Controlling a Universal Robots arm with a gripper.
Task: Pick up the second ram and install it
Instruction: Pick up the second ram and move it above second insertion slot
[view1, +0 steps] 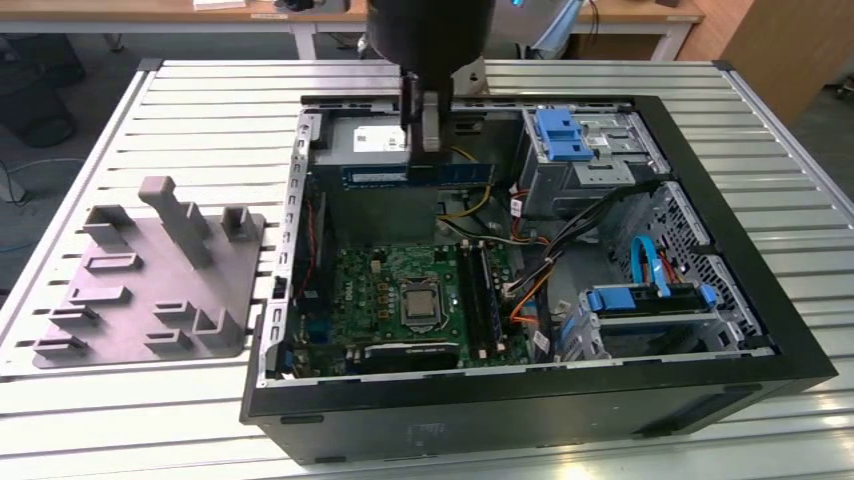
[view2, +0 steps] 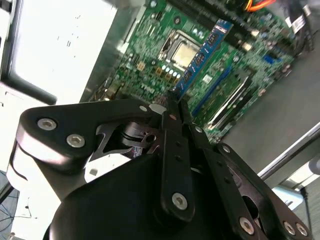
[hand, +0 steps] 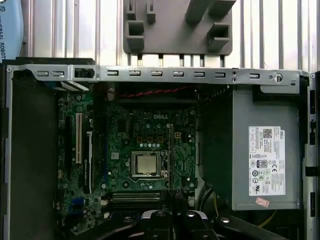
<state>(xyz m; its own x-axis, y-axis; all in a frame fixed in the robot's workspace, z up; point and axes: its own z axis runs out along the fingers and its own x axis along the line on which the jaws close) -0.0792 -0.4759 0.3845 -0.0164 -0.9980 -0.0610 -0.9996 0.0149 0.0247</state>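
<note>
A: Quick rundown, big stuff first?

B: Slatted worktop (view1: 200, 110) w/ an open PC case (view1: 534, 405) lying on it. Grey fixture (view1: 134, 280) sits just beside the case, on the exterior view's left. Green motherboard (view1: 387, 290) lies flat on the case floor.

A: And the pincer?

B: Pincer (view1: 430, 158) hangs over the far end of the case, by the power supply (view1: 358, 142), and it's clamped on the second ram (view1: 387, 176). In the second wrist view the fingers (view2: 169, 135) pinch the stick, and its blue board w/ black chips runs out beyond them.

A: So the stick's off the board?

B: Yep, it's in the air, well apart from the motherboard. It touches nothing but the fingers, afaict.

A: Key relation?

B: Memory slots (view1: 481, 290) sit just beside the CPU socket (view1: 416, 300), i.e. lower than the pincer and toward the near side of the case. The stick's long axis runs left-right in the exterior view, while the slots run far-to-near. So I judge it approx crosswise to the slots, not lined up. Can't tell if any slot is already filled
</note>
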